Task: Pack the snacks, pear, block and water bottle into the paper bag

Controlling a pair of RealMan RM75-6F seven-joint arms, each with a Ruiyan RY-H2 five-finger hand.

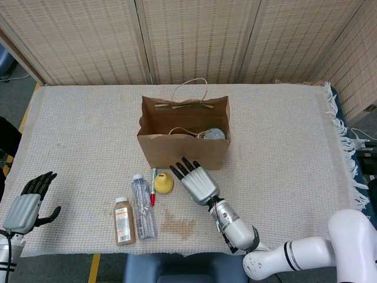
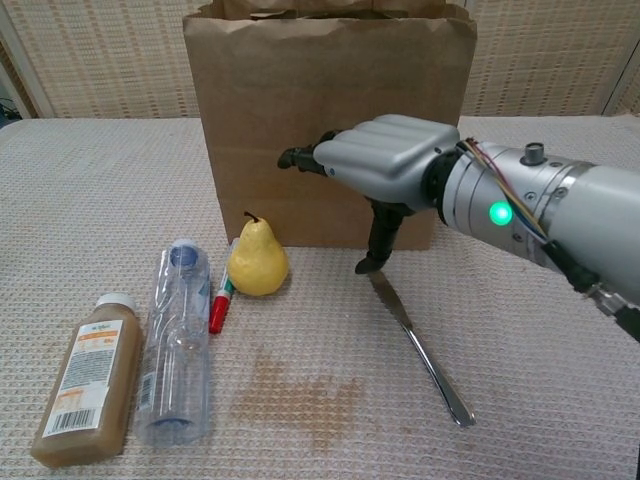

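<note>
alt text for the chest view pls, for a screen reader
The robot's right hand, fingers spread and holding nothing, hovers in front of a brown paper bag, above a table knife. Left of it lie a yellow pear, a marker, a clear water bottle and a juice bottle.
</note>
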